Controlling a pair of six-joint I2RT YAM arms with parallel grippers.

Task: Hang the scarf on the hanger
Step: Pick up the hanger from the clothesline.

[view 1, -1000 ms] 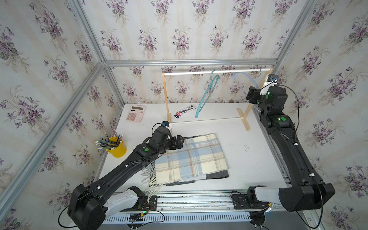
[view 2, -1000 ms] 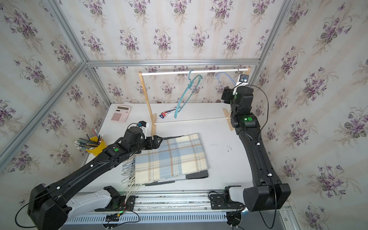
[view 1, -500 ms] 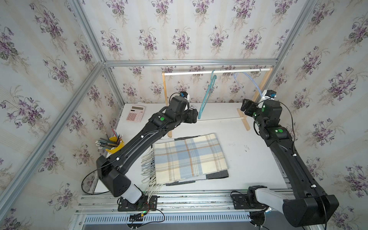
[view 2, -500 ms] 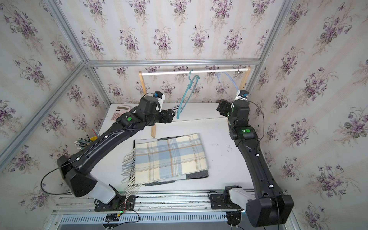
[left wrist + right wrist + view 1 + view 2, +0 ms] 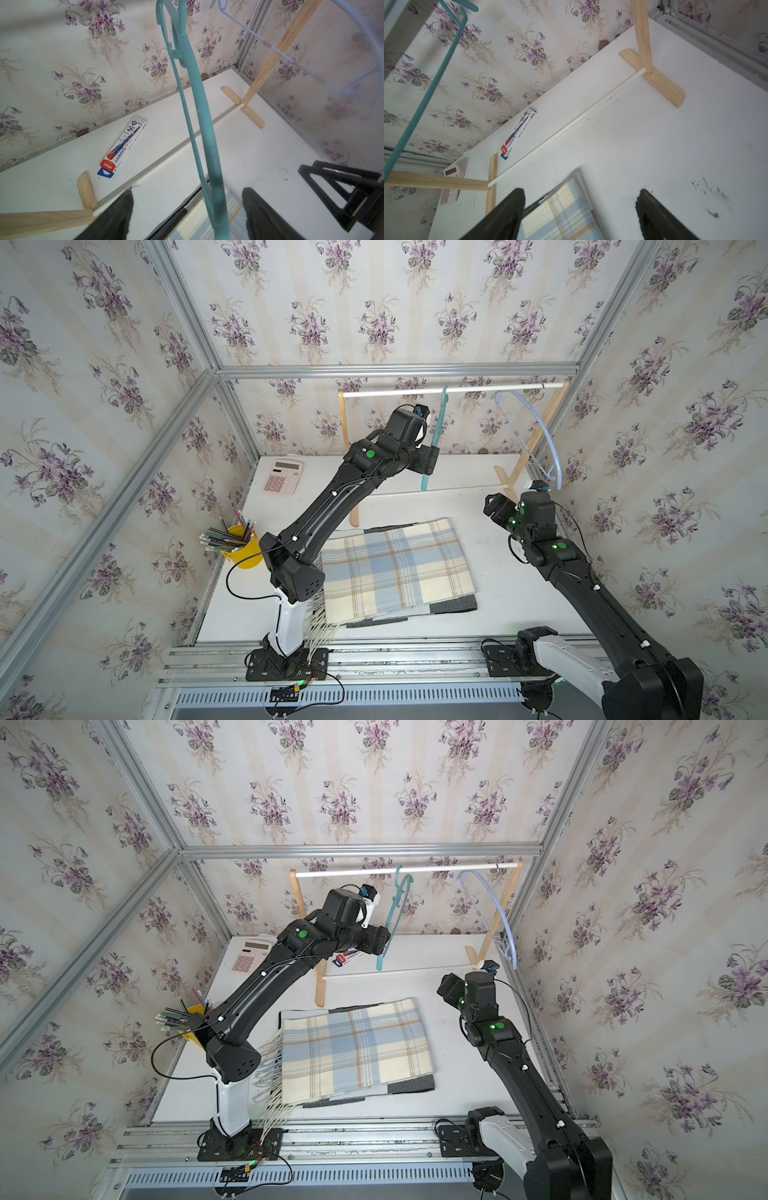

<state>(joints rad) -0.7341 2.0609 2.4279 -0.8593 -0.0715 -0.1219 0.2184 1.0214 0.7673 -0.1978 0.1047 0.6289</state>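
Currently the left gripper [image 5: 188,192] stands with jaws apart astride the teal hanger [image 5: 207,128], which hangs from the rail [image 5: 440,389] and seems to touch neither finger. The plaid scarf [image 5: 395,568] lies folded flat on the table [image 5: 511,572]. Near its far corner the right gripper [image 5: 581,191] hovers, jaws apart and empty.

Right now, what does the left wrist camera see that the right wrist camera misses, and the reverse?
Only the left wrist view shows the pale blue hanger and the right gripper, and it has the teal hanger running between the left gripper's open jaws. Only the right wrist view shows the pink calculator. Both show the teal hanger, the pencil box, the rack's white lower rail and a corner of the plaid scarf.
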